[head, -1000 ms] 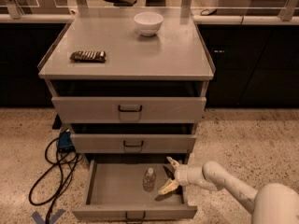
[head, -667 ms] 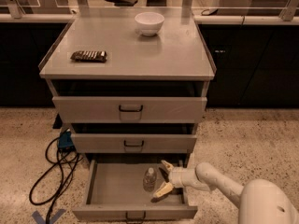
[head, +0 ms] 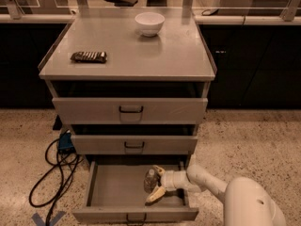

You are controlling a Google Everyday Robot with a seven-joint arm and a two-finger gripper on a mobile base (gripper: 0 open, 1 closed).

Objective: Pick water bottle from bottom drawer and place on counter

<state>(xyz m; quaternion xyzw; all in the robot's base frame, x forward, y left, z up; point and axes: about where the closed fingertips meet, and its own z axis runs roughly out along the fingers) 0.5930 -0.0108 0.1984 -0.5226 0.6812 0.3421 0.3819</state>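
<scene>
Leftmost, on the speckled floor, a looped black cable (head: 47, 182) lying beside the drawer unit. Higher up, on the grey worktop (head: 178, 55), a dark flat packet (head: 89, 56) near the left edge; further right, toward the back edge, a white bowl (head: 149, 22). Beneath the worktop, two upper drawers (head: 129, 109) with small black handles, then the bottom drawer (head: 113, 189), pulled out toward the camera. Right of centre in its tray, the water bottle (head: 150, 180): small, clear, seemingly upright, pale cap on top, label band too faint to make out. Reaching in from the right, the gripper (head: 155, 184), jaws spread apart, yellowish fingers (head: 156, 195) straddling the bottle, one behind and one in front, no pinch visible. Rightmost, the white arm (head: 207, 180) running to the lower right corner.
</scene>
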